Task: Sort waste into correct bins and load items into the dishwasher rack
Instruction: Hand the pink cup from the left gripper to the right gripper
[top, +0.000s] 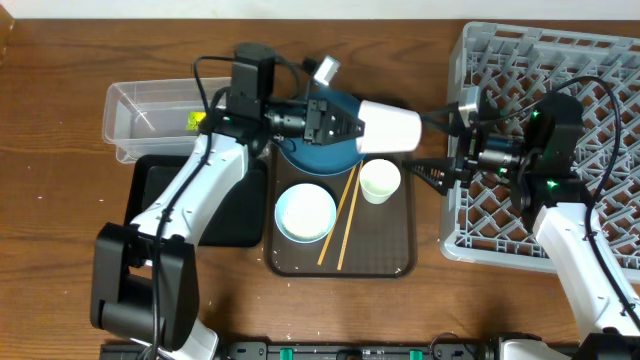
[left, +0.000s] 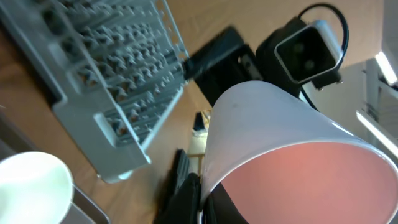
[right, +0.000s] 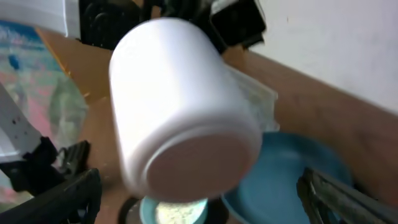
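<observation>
Gripping: left gripper (top: 356, 126) pinches the white cup (top: 392, 127) by its rim.
Cup: on its side, in the air above the tray (top: 395, 250).
Right gripper (top: 432, 145): jaws spread wide, cup's base facing them, touching neither finger.

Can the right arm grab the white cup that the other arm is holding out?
Probably yes. The right gripper is open and faces the base of the white cup, with nothing but air between them. The left gripper holds it out sideways, so the sides look free to pinch.
</observation>
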